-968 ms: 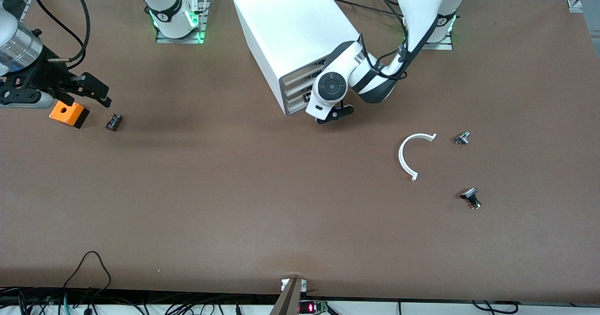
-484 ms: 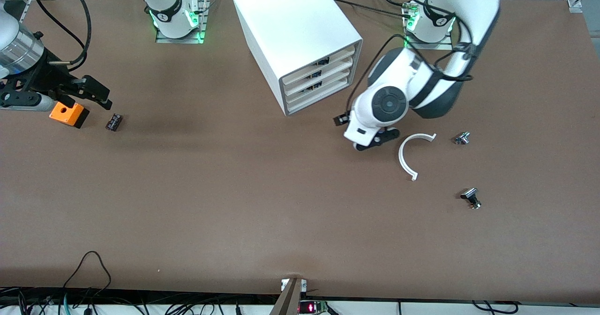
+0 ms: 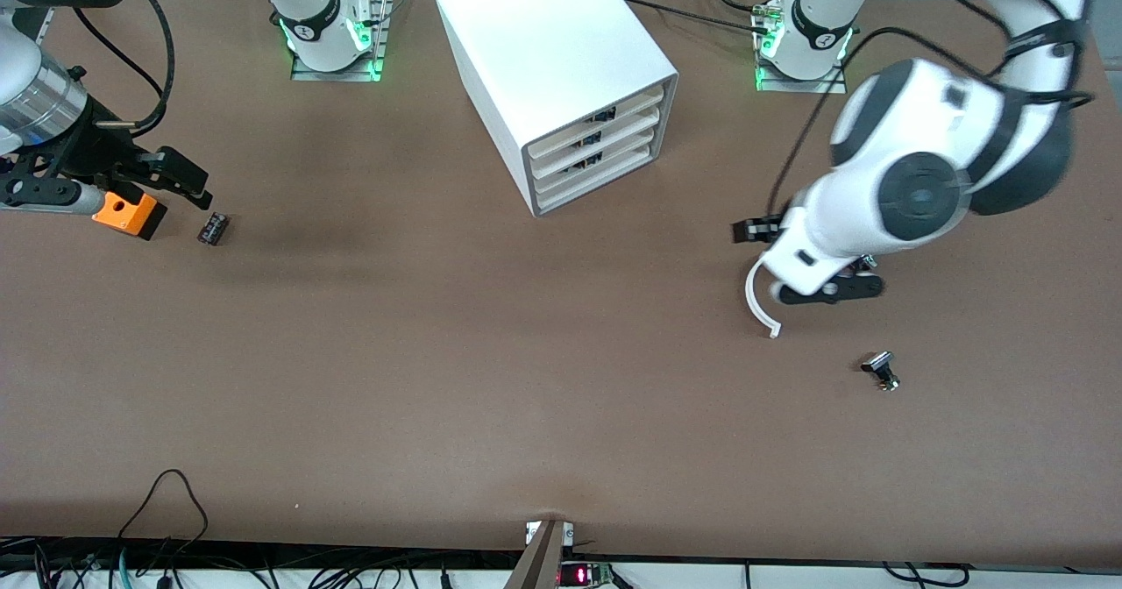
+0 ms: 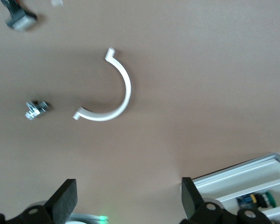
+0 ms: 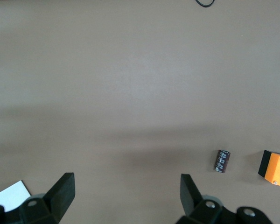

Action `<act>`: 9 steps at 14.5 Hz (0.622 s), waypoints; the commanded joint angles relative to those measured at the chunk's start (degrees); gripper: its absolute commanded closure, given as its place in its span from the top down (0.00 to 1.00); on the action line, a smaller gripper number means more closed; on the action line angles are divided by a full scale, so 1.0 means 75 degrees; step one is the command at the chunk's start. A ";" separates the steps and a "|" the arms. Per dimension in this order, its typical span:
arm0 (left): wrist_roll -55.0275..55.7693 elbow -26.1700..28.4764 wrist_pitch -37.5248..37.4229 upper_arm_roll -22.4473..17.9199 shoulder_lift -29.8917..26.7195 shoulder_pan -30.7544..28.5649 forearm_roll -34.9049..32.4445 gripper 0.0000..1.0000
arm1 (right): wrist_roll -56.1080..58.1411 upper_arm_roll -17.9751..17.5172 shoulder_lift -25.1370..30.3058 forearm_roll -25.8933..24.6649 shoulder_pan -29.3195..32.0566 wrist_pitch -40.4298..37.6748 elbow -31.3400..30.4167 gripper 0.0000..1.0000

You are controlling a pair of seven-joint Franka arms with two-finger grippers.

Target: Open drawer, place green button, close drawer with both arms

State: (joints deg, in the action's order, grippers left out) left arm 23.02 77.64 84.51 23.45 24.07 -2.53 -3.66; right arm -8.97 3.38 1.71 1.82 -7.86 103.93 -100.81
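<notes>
Front view: all three cream drawers of the big white box cabinet [image 3: 561,72], the lowest drawer [image 3: 596,174] included, sit flush. The left gripper [image 3: 811,265] hangs over a white plastic half-ring [image 3: 756,304]; the right gripper [image 3: 131,177] waits over an orange box [image 3: 130,213].

Left wrist view: fingers [image 4: 65,203] spread, empty. A green-capped button [image 4: 269,198] shows inside the cabinet.

Right wrist view: fingers [image 5: 60,191] spread, empty.

Risk: knocking the half-ring.
</notes>
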 commanded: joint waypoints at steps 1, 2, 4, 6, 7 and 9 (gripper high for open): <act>-0.1680 0.0006 -0.0100 -0.0357 -0.0734 -0.0190 -0.0110 0.99 | -0.0081 -0.0671 -0.0075 -0.0102 0.0776 -0.0157 0.0200 1.00; -0.2197 0.0065 -0.0019 -0.0813 -0.1062 -0.0179 0.0019 0.99 | -0.0070 -0.1056 -0.0064 -0.0114 0.1127 -0.0169 0.0200 1.00; -0.2786 0.0543 0.0472 -0.1844 -0.1788 0.0171 0.0277 0.99 | -0.0069 -0.1189 -0.0028 -0.0114 0.1212 -0.0181 0.0200 1.00; -0.2998 0.1501 0.1139 -0.2445 -0.2712 0.0407 0.0301 0.99 | -0.0069 -0.1200 -0.0005 -0.0149 0.1212 -0.0251 0.0211 1.00; -0.2906 0.1994 0.1502 -0.2493 -0.3123 0.0454 0.0289 0.99 | -0.0069 -0.1212 0.0007 -0.0207 0.1212 -0.0275 0.0235 1.00; -0.2940 0.2280 0.1647 -0.2925 -0.3315 0.0827 0.0219 0.99 | -0.0034 -0.1224 -0.0016 -0.0289 0.1212 -0.0485 0.0422 1.00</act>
State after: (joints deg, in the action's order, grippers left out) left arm 1.80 87.74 93.69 4.74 3.87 0.36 -2.29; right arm -9.03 -4.48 1.77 0.77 -0.07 102.75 -99.92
